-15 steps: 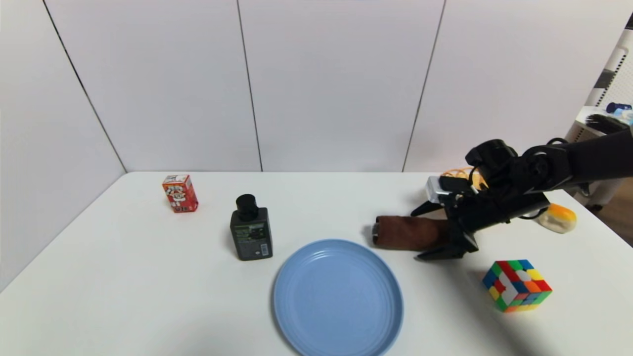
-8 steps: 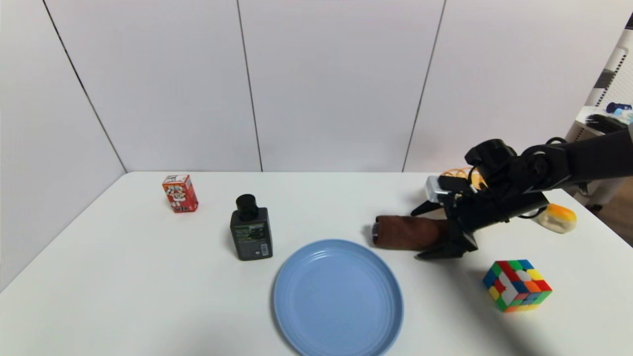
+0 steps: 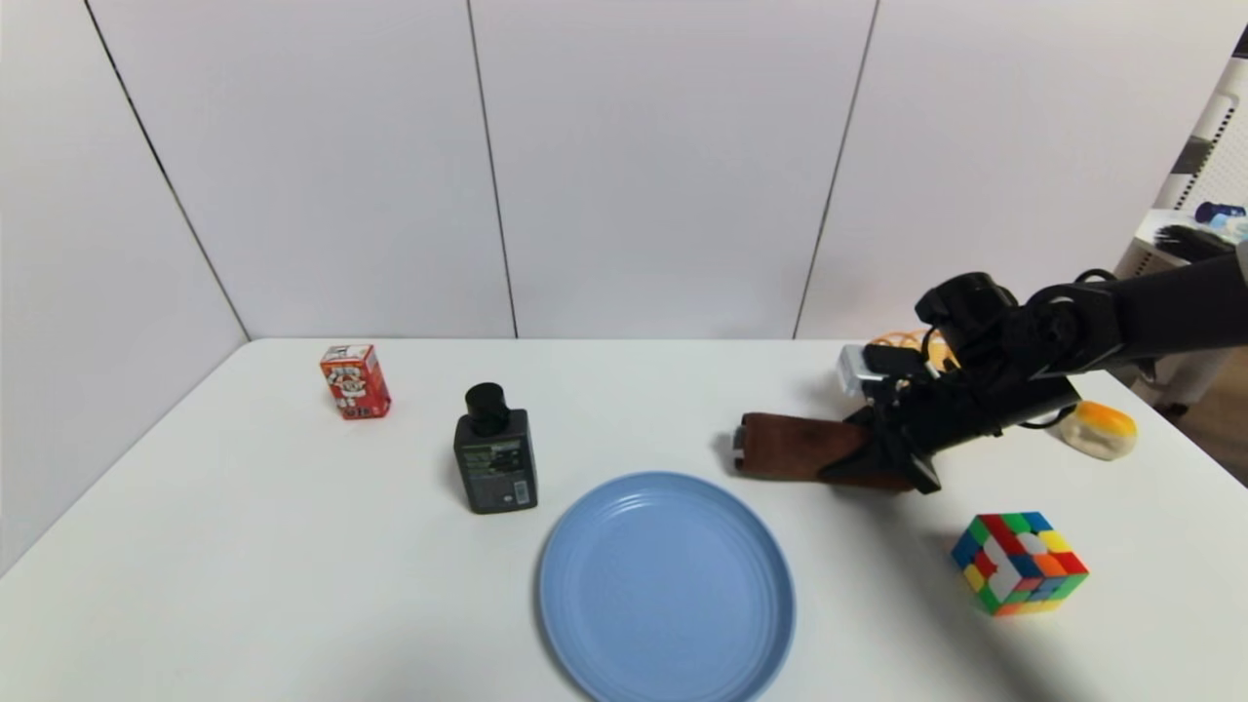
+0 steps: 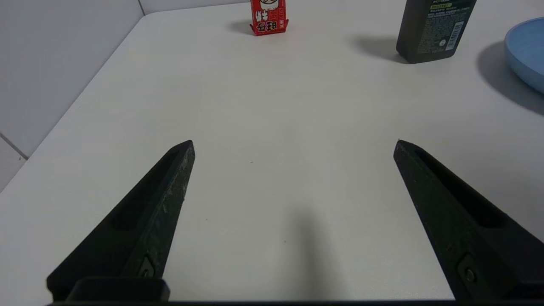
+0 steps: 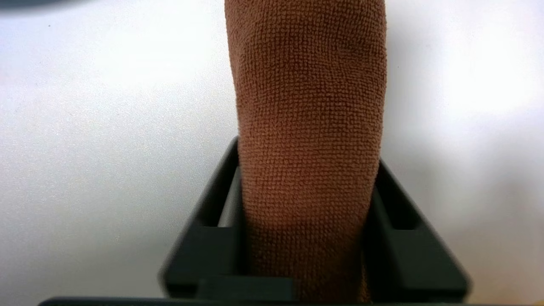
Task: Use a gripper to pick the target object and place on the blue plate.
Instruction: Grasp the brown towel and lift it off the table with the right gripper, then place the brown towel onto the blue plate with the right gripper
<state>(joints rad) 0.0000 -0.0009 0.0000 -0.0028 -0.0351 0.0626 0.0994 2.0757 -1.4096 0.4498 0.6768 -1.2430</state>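
The brown towel roll [image 3: 795,448] lies on the white table just behind and to the right of the blue plate [image 3: 666,589]. My right gripper [image 3: 858,450] is shut on the roll's right end; in the right wrist view both black fingers press against the sides of the towel roll [image 5: 308,106], which runs away from the right gripper [image 5: 308,170]. The roll's left end, with its small white tag, still rests on the table. My left gripper [image 4: 293,144] hangs open over bare table near the left front, holding nothing.
A black bottle [image 3: 494,450] stands left of the plate and a red carton [image 3: 355,381] farther back left. A colourful cube [image 3: 1019,563] sits front right. An orange-and-white object [image 3: 1100,429] and an orange wicker basket [image 3: 902,343] lie behind my right arm.
My right gripper's jaws, spread around the towel's end a second ago, have closed on it. The towel has shifted a little and its left end has swung back a little.
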